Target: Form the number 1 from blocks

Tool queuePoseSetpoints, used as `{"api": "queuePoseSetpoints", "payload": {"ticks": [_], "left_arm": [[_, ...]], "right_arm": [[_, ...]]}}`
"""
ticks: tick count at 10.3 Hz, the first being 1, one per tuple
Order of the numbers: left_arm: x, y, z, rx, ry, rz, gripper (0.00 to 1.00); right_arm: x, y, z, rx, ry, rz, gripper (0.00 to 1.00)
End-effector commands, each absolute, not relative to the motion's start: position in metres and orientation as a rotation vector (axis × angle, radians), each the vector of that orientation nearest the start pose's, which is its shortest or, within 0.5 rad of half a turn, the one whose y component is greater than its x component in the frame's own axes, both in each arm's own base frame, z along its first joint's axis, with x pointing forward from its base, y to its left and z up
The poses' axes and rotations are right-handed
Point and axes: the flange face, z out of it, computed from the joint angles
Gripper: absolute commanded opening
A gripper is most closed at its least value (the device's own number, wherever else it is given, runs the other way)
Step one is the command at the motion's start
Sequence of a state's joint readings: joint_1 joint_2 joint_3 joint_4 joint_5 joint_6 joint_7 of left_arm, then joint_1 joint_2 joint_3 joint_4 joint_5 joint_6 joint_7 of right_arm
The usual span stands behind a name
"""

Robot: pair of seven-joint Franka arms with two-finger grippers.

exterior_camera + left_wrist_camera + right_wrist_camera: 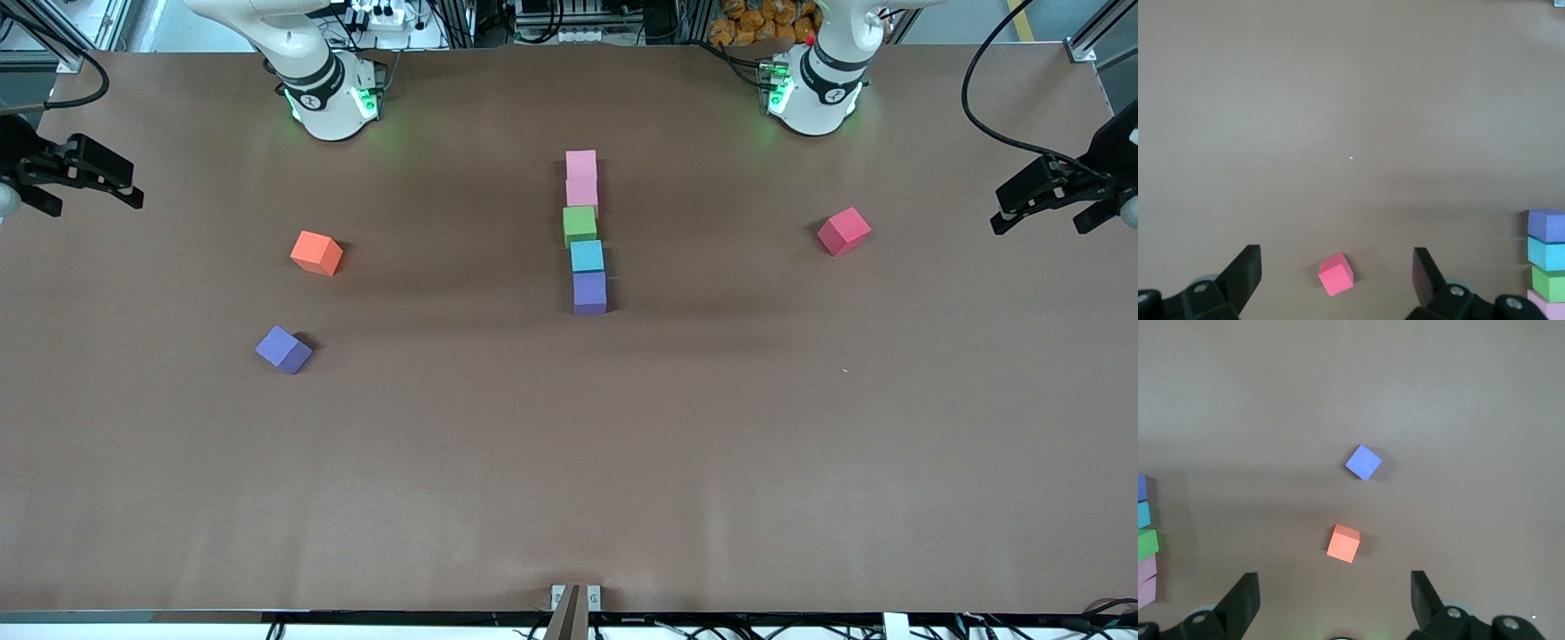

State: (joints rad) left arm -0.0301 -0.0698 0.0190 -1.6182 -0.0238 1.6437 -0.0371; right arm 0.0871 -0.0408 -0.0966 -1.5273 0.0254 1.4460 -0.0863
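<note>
Column of five running 12 to 6 mid-bench. Red block at 3 o'clock, nearest left hand; right hand idle; both hands spread apart.

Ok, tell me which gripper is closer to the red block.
Left. The left gripper hangs open at the left arm's end of the table, just past the red block. The right gripper waits open at the right arm's end, past the block column.

Even, diffuse overhead light; soft short shadows beside blocks; all views sharp.
</note>
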Motion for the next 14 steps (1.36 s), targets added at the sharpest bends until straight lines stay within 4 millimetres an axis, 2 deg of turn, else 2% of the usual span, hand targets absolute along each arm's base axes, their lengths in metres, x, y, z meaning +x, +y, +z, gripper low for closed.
{"api": "queuePoseSetpoints", "payload": {"ticks": [1,10,12,14], "left_arm": [[0.542,-0.006,0.652,-3.177,-0.073,-0.140,1.00],[0.542,-0.007,0.658,-3.178,-0.073,-0.162,1.00],[0.553,-0.003,0.640,-3.179,-0.086,-0.111,1.00],[0.552,-0.003,0.641,-3.160,-0.100,-0.111,1.00]], "right_arm": [[0.526,-0.004,0.658,-3.087,-0.133,0.055,1.00],[0.527,-0.004,0.657,-3.087,-0.133,0.055,1.00],[0.527,-0.004,0.656,-3.089,-0.133,0.058,1.00],[0.527,-0.004,0.656,-3.087,-0.133,0.058,1.00]]}}
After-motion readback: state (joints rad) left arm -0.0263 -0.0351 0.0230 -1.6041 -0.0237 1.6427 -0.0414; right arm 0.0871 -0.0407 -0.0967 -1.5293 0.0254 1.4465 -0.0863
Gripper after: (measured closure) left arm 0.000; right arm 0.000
